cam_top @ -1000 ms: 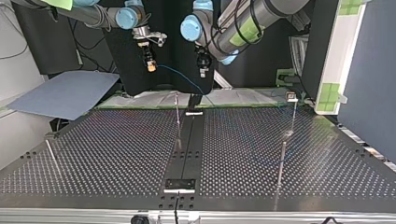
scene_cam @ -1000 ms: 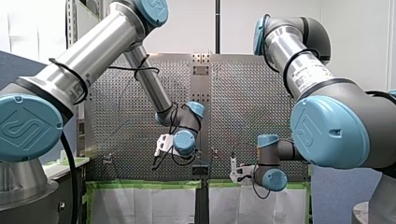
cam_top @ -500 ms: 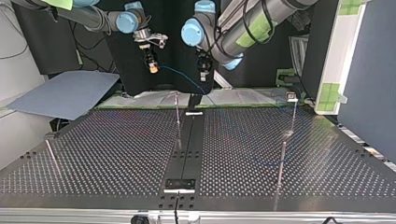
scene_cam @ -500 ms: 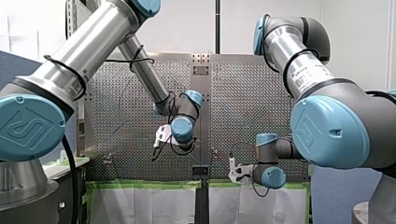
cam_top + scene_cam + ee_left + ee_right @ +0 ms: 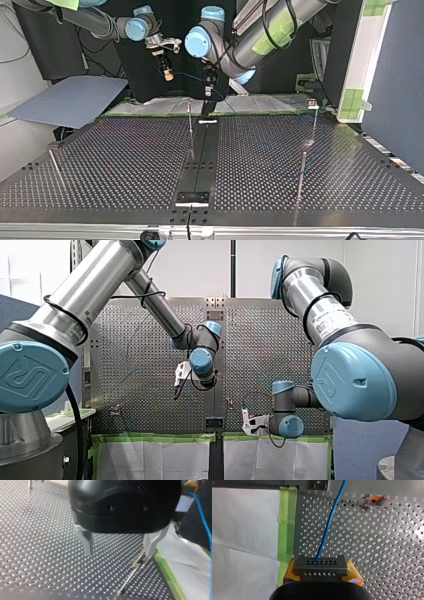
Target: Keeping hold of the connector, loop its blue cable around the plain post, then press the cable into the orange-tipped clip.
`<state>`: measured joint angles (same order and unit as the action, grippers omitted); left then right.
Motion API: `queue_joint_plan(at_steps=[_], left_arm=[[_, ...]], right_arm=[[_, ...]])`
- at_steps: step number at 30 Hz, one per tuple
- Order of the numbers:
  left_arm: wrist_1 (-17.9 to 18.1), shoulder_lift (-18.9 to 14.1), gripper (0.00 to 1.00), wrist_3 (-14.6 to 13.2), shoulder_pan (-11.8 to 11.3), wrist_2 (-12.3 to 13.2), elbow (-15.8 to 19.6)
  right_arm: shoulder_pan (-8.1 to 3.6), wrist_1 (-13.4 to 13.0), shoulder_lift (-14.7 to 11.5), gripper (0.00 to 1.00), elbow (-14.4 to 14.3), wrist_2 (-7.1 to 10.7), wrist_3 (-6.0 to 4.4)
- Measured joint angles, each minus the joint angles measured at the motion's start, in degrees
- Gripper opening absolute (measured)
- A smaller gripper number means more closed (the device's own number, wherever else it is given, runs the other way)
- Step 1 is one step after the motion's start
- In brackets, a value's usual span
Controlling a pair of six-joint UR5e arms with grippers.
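In the right wrist view my right gripper (image 5: 322, 573) is shut on a dark grey connector (image 5: 320, 565), held between its yellow pads (image 5: 354, 573). The blue cable (image 5: 329, 527) runs from the connector out over the perforated table, and the orange-tipped clip (image 5: 375, 498) stands ahead, off to one side. In the top view this gripper (image 5: 168, 75) hangs above the table's far edge, with the cable (image 5: 192, 78) sagging past my left gripper (image 5: 206, 91). My left gripper (image 5: 118, 553) is open and empty; the orange-tipped clip (image 5: 142, 555) stands just under one finger (image 5: 150, 545).
Thin metal posts rise from the table in the top view: one near the middle (image 5: 190, 125), two at its right (image 5: 301, 177) (image 5: 315, 122), one at its left (image 5: 54, 167). Green tape (image 5: 287, 520) and white sheeting border the table's edge. A black strip (image 5: 200, 160) runs down the centre.
In the top view my right gripper has carried the connector rightward and lower. My left gripper has shifted left toward the middle post; in the front view it rose and moved right.
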<state>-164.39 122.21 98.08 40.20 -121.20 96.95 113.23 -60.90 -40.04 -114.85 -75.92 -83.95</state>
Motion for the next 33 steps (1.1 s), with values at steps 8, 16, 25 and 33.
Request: queue_joint_plan(at_steps=[8, 16, 25, 33], left_arm=[[-4.1, 0.0, 1.00, 1.2, -0.6, -1.5, -4.1], [-8.4, 0.0, 1.00, 0.1, -1.4, -1.5, -8.4], [-13.2, 1.7, 1.00, -3.8, -4.6, 3.0, -13.2], [-17.7, 3.7, 1.00, -7.6, -8.2, 7.3, -17.7]], right_arm=[[0.02, 0.4, 0.0, 0.00, 0.9, 0.28, 0.69], [0.31, 0.5, 0.0, 0.00, 1.2, 1.59, 1.79], [0.85, 0.8, 0.0, 0.00, 1.4, 2.14, 1.83], [1.46, 1.1, 0.0, 0.00, 1.6, 2.17, 1.81]])
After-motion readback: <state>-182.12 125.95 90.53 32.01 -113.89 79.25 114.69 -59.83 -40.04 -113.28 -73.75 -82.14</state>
